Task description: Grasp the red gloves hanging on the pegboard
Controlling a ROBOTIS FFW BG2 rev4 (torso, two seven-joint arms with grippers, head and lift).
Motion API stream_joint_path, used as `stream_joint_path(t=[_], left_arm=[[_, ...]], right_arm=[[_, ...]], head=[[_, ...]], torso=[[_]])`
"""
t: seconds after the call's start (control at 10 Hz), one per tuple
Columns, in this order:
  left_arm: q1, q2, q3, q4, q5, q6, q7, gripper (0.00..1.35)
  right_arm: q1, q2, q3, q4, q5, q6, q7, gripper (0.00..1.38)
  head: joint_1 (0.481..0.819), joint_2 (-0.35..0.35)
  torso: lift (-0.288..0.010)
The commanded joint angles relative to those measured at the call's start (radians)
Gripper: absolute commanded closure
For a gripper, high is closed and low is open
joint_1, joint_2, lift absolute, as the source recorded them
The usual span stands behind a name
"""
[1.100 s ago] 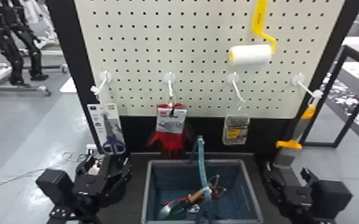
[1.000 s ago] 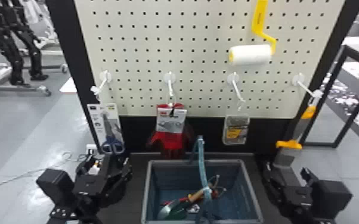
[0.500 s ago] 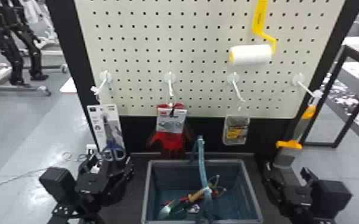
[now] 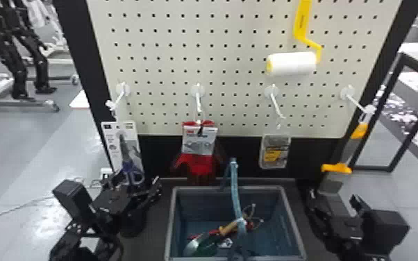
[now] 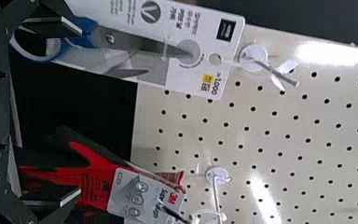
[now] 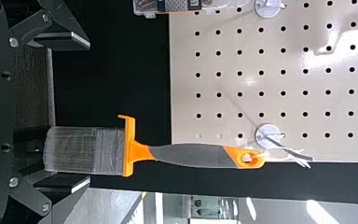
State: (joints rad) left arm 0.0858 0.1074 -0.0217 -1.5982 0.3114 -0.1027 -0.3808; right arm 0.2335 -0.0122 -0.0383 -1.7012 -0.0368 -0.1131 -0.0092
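The red gloves (image 4: 198, 163) hang with a grey card on the middle-left hook of the cream pegboard (image 4: 218, 52), their fingers down against the black panel. My left gripper (image 4: 142, 189) sits low and to the left of them, just in front of a scissors pack (image 4: 123, 149). In the left wrist view its fingers (image 5: 51, 25) stand wide open with nothing held, and the gloves (image 5: 74, 172) lie beyond one fingertip. My right gripper (image 4: 317, 204) rests low on the right, open (image 6: 60, 112), facing a hanging paintbrush (image 6: 144, 151).
A grey bin (image 4: 173, 215) holding garden tools and a blue hose stands on the table below the gloves. A yellow-handled paint roller (image 4: 291, 62), a small packet (image 4: 274, 151) and the orange-and-grey paintbrush (image 4: 340, 163) hang further right. Black frame posts flank the board.
The left arm has edged slightly toward the pegboard. The right arm and the hanging items have stayed put.
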Motion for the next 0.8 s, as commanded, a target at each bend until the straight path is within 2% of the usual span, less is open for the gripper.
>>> stream_joint_path(t=[0.0,0.2,0.5,0.7], left_arm=[[-0.034,0.0,-0.003,0.032,0.006,0.012,-0.033,0.12],[-0.081,-0.002,-0.009,0.076,0.008,0.031,-0.089,0.12],[-0.123,-0.002,-0.029,0.118,0.005,0.044,-0.102,0.12],[-0.173,-0.003,-0.033,0.159,-0.015,0.066,-0.144,0.12]], right_arm=[[0.0,0.001,0.0,0.0,0.0,-0.002,0.0,0.27],[-0.003,0.003,0.002,0.002,0.002,-0.002,0.0,0.27],[-0.005,0.003,0.003,0.005,0.003,-0.004,0.0,0.27],[-0.006,0.004,0.003,0.005,0.003,-0.004,0.0,0.27]], head=[[0.549,0.0],[0.549,0.0],[0.549,0.0],[0.549,0.0]], torso=[[-0.1],[-0.1],[-0.1],[-0.1]])
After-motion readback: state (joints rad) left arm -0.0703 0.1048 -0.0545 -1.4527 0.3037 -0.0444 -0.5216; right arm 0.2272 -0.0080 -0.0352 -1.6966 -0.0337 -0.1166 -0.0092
